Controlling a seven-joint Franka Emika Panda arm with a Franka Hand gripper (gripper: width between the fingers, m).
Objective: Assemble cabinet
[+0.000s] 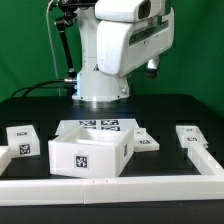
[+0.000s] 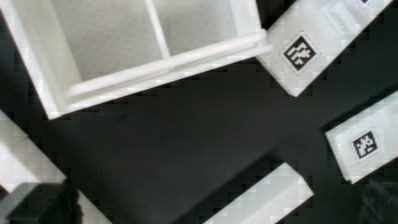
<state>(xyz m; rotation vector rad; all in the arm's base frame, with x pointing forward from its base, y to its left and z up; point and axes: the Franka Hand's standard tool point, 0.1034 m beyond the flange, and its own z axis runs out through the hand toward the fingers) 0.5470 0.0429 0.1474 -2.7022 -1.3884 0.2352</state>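
Observation:
The cabinet body (image 1: 90, 152), a white open-topped box with a tag on its front, stands in the middle of the black table. In the wrist view it is a white frame (image 2: 134, 55) seen from above. The arm is raised high over the table behind it. My gripper (image 2: 214, 216) shows only as dark blurred fingers (image 2: 32, 205) at the picture's edge, wide apart with nothing between them. It is well above the table and beside the body. Loose white tagged parts lie at the exterior view's left (image 1: 22, 140) and right (image 1: 193, 137).
The marker board (image 1: 100, 127) lies flat behind the cabinet body. A flat white panel (image 1: 146, 141) lies to its right. A long white rail (image 1: 110, 186) borders the front. Tagged white parts (image 2: 302, 50) (image 2: 365, 140) and a plain white strip (image 2: 267, 200) lie below the wrist camera.

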